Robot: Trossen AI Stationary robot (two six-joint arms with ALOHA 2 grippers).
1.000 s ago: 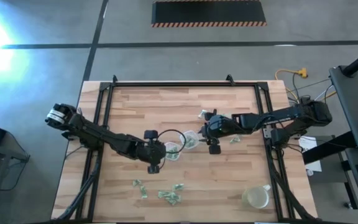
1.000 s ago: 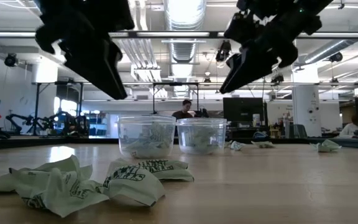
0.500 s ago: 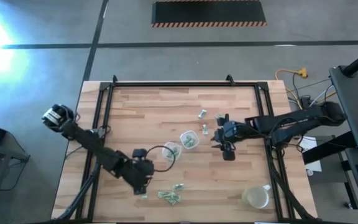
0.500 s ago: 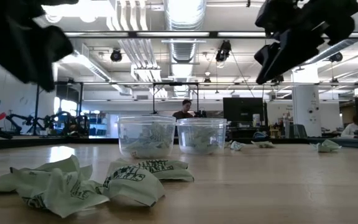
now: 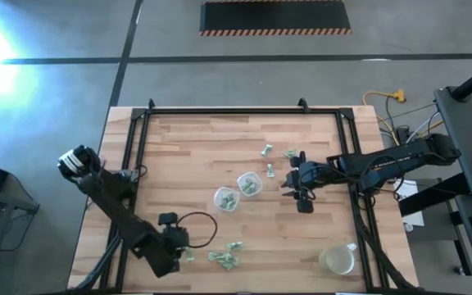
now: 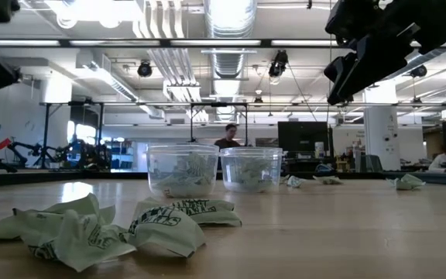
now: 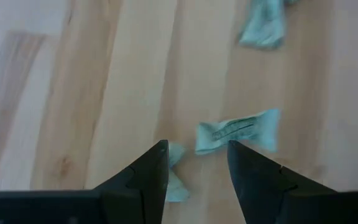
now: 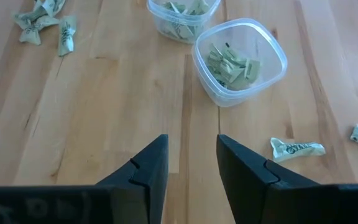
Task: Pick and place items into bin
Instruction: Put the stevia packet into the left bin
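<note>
Wide bare planks lie across the far half of the pale wooden butcher-block table [image 5: 195, 139], inside its black metal frame; the near right corner holds only a yellowish-white mug [image 5: 337, 260].

At the middle, two small clear plastic tubs sit just beside each other, the left tub [image 5: 226, 198] and the right tub [image 5: 250, 185], both already holding green-and-white scraps. Loose crumpled green-and-white wrapper pieces [image 5: 224, 259] cluster near the front edge, with a few more wrapper pieces behind the tubs [image 5: 267, 151].

Print shows on the front wrappers [image 6: 165, 219] in the low view, dark lettering on pale green, but it is too creased to read; it may be a brand name.

The left arm stretches down along the table's left side, elbow bent, and its left pincer [image 5: 179, 246] hangs low at the front edge beside the cluster. Seen from its wrist, the left pincer [image 7: 197, 165] is spread, a printed wrapper [image 7: 238, 129] lying just past its tips and nothing between them.

The right arm reaches in level from the right edge; the right pincer [image 5: 300, 182] hovers right of the tubs. Its fingers [image 8: 241, 165] stand apart, nothing held, above bare wood with the right tub ahead.
</note>
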